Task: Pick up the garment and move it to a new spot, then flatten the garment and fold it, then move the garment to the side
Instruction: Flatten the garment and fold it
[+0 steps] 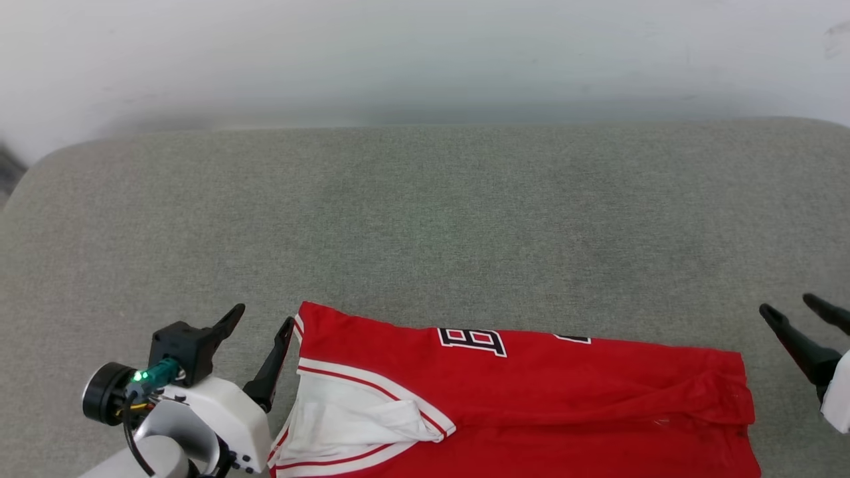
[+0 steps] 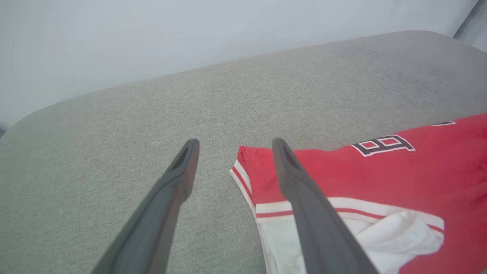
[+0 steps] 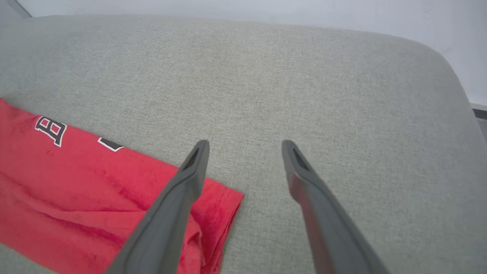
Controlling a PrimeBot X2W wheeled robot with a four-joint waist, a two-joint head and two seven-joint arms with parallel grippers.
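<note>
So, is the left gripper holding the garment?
No, the left gripper stands open beside the garment, with nothing held in it.

The head view looks forward and steeply down from above the near edge of the grey fabric-covered surface (image 1: 425, 219), with the pale wall (image 1: 425, 53) beyond its far edge. The left wrist view sits low and close behind the fingers (image 2: 171, 190) of the left gripper (image 2: 236, 142), facing across the surface toward the wall and over the collar end of the red jersey (image 2: 380, 171). The right wrist view sits equally low behind the right gripper (image 3: 245, 142), facing the surface's rounded far corner and the jersey's hem end. All three views share the jersey's far edge and its black-and-white lettering (image 1: 471, 342)
</note>
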